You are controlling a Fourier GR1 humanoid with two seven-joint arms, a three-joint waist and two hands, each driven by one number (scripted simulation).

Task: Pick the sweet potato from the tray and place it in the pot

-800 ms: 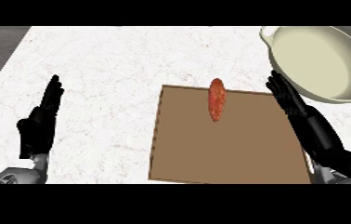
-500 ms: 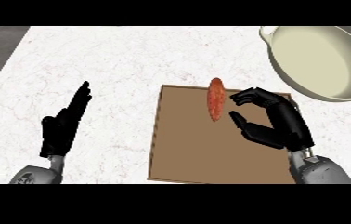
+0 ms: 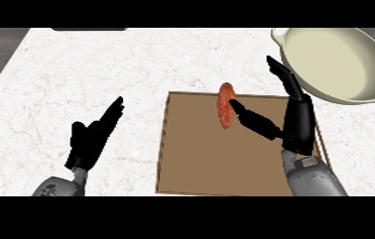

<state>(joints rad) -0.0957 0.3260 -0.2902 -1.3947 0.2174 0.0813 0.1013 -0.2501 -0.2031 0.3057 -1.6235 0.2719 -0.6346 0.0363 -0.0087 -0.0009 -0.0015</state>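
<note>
An orange-red sweet potato (image 3: 225,104) lies lengthwise at the far edge of the brown tray (image 3: 212,158). My right hand (image 3: 295,124) hovers over the tray just right of it, open, thumb stretched toward the potato's middle and fingers pointing away toward the pot. The thumb tip sits beside the potato; I cannot tell if it touches. The cream pot (image 3: 333,62) stands at the far right, partly cut off by the view's edge. My left hand (image 3: 92,139) rests open over the counter left of the tray.
The white marbled counter (image 3: 110,69) spreads to the left and behind the tray. A dark strip shows at the counter's far left corner.
My right hand has spread from a curled pose, fingers now straight toward the pot and thumb by the potato. The left hand shifted slightly right. The sweet potato has not moved.
</note>
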